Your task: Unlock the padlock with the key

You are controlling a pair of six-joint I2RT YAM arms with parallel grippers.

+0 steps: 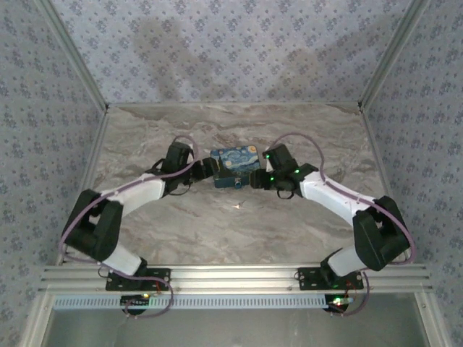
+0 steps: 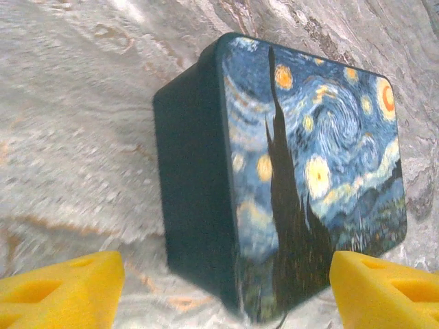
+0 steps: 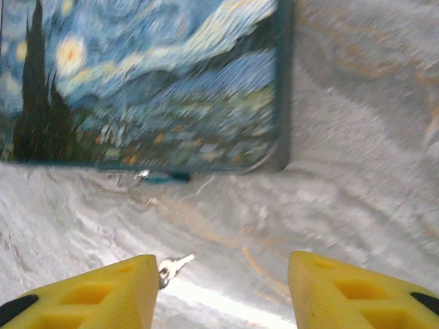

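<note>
Overhead, both arms are pointing inward at a painted box (image 1: 235, 163) sitting mid-frame on the marbled worktop (image 1: 181, 231). The left hand (image 1: 207, 170) is sitting at the box's left end and the right hand (image 1: 259, 178) at its right end.

From the left wrist, the left hand (image 2: 226, 274) is standing wide, its yellow fingers (image 2: 62, 284) showing in the two lower corners of the frame. The box's (image 2: 309, 171) lower corner is lying in the gap between them, and neither finger is touching it.

From the right wrist, the right hand (image 3: 221, 274) is standing part open, with the key just inside the gap between its fingers (image 3: 357, 291). The padlock (image 3: 168, 177) is hanging on the front of the box at left of centre, just beside the lower edge of the box (image 3: 151, 89), its silvery shackle (image 3: 143, 175) pointing toward the left of the frame. The key (image 3: 175, 263) is lying flat on the worktop in the lower left, right beside the tip of the left-hand finger; whether it is touching that finger is not clear. Padlock and key are apart, with neither hand holding either.
</note>
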